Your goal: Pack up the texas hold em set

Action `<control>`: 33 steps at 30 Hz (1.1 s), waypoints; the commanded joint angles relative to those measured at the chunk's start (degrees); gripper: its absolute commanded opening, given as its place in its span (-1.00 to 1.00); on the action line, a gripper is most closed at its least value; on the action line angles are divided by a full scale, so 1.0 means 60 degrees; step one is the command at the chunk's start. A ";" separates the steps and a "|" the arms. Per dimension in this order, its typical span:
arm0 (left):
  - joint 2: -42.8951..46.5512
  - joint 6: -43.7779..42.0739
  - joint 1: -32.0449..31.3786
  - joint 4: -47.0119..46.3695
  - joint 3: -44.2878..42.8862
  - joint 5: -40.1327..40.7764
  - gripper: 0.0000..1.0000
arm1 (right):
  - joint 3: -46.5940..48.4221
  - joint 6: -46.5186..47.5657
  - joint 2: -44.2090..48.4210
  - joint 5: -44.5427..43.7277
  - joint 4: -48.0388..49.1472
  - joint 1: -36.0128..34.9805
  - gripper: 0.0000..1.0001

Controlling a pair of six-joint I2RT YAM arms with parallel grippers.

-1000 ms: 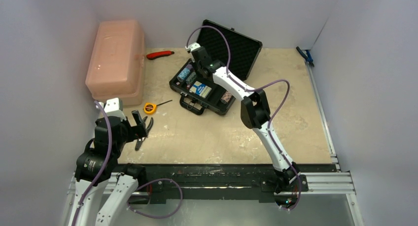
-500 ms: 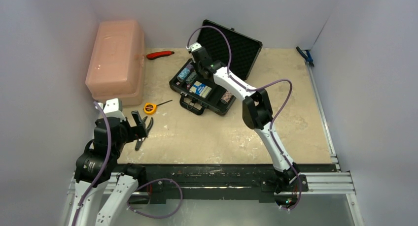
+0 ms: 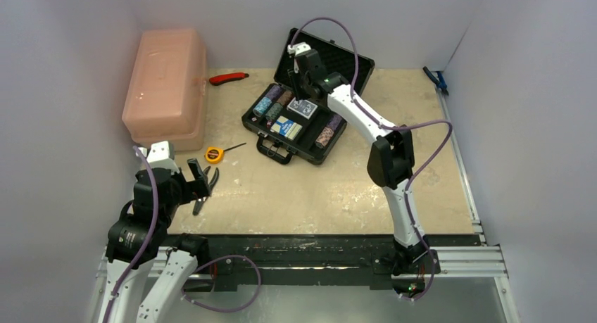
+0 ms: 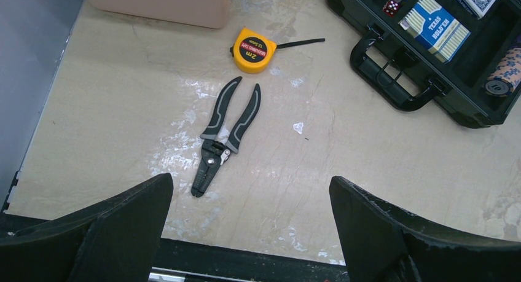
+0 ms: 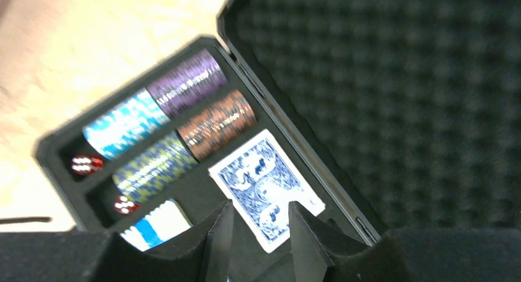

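Black foam-lined case (image 3: 348, 70) sits open at the far side of the table (image 3: 317, 196), with chip stacks (image 5: 187, 82) and a blue-backed card deck (image 5: 265, 187) lying in its tray. Right claw (image 5: 261, 233) hangs over the deck, narrowly parted and empty. Left claw (image 4: 249, 227) gapes wide above pliers (image 4: 224, 134), near a yellow tape measure (image 4: 254, 50).

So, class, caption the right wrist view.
Right gripper, jaws apart, above the card deck in the foam-lined case.

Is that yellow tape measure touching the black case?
Apart. Left wrist view: bare table shows between the yellow tape measure and the black case.
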State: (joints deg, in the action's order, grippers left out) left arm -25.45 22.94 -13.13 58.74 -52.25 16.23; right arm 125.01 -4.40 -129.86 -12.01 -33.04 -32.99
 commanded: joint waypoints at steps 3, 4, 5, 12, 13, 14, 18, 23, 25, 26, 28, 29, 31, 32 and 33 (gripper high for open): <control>0.0097 -0.0131 0.0093 -0.0360 0.0008 -0.0068 1.00 | 0.0516 -0.0577 0.0369 0.0517 0.0630 -0.0059 -0.19; 0.0097 -0.0124 0.0093 -0.0348 0.0020 -0.0068 1.00 | 0.0465 -0.0640 0.0260 0.0631 0.0678 -0.0033 -0.21; 0.0108 -0.0131 0.0093 -0.0350 0.0021 -0.0068 1.00 | 0.0261 -0.0718 0.0146 0.0839 0.0779 0.0007 -0.22; 0.0119 -0.0117 0.0093 -0.0349 0.0029 -0.0054 1.00 | -0.1642 -0.1067 -0.0787 0.1348 0.1528 0.0152 -0.32; 0.0125 -0.0117 0.0093 -0.0357 0.0034 -0.0053 1.00 | -0.1874 -0.1108 -0.0932 0.1372 0.1517 0.0169 -0.34; 0.0115 -0.0115 0.0093 -0.0368 0.0032 -0.0053 1.00 | -0.2050 -0.1155 -0.1041 0.1328 0.1395 0.0171 -0.35; 0.0086 -0.0131 0.0093 -0.0362 0.0028 -0.0082 1.00 | -0.2924 -0.1243 -0.1041 0.1174 0.1416 0.0174 -0.35; 0.0065 -0.0147 0.0093 -0.0376 0.0019 -0.0115 1.00 | -0.2988 -0.1110 -0.0682 0.1055 0.1340 0.0174 -0.35; 0.0081 -0.0146 0.0093 -0.0370 0.0021 -0.0105 1.00 | -0.2749 -0.1076 -0.0530 0.1035 0.1203 0.0176 -0.34; 0.0093 -0.0134 0.0093 -0.0366 0.0020 -0.0086 1.00 | -0.2595 -0.1069 -0.0418 0.1017 0.1123 0.0186 -0.32; 0.0124 -0.0121 0.0093 -0.0358 0.0018 -0.0069 1.00 | -0.2329 -0.1029 -0.0192 0.0986 0.1020 0.0171 -0.28; 0.0139 -0.0118 0.0093 -0.0357 0.0028 -0.0068 1.00 | -0.2213 -0.1024 -0.0063 0.0990 0.0990 0.0169 -0.24; 0.0155 -0.0110 0.0093 -0.0350 0.0024 -0.0068 1.00 | -0.2020 -0.1024 0.0259 0.1052 0.0995 0.0169 -0.15; 0.0148 -0.0116 0.0093 -0.0348 0.0035 -0.0068 1.00 | -0.1929 -0.1024 0.0446 0.1087 0.1015 0.0175 -0.09; 0.0141 -0.0117 0.0093 -0.0344 0.0034 -0.0068 1.00 | -0.1896 -0.1024 0.0649 0.1126 0.1048 0.0169 -0.03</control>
State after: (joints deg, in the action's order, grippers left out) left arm -25.06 22.94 -13.13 58.74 -52.23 16.08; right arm 111.63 -10.44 -131.35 -5.17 -19.99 -32.18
